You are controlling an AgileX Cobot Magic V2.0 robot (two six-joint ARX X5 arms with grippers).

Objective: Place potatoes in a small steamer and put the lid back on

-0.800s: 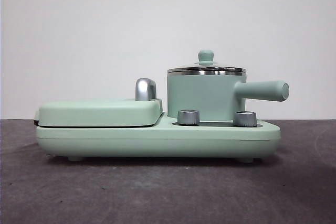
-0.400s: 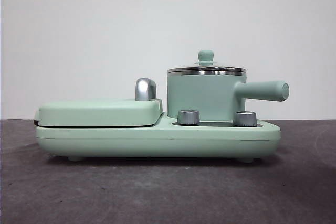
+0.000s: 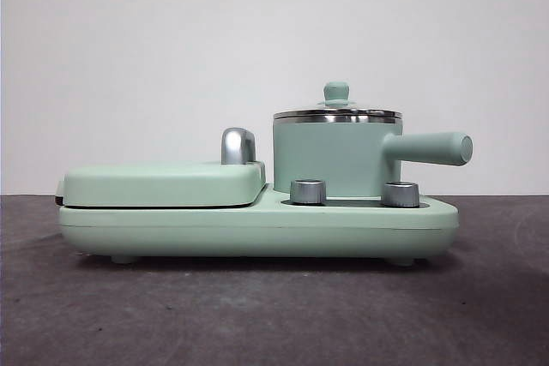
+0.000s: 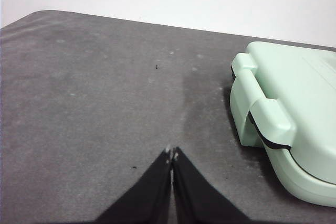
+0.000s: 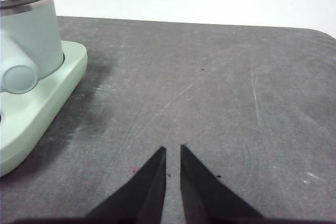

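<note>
Nothing is seen moved since earlier: the lid [image 3: 337, 114] is kept seated on the small steamer [image 3: 336, 159] at centre-right, no potato is visible, the left tool [image 4: 171, 155] is closed, the right tool [image 5: 172, 150] narrowly parted, so glass could be knocked if lifted off-centre.
</note>
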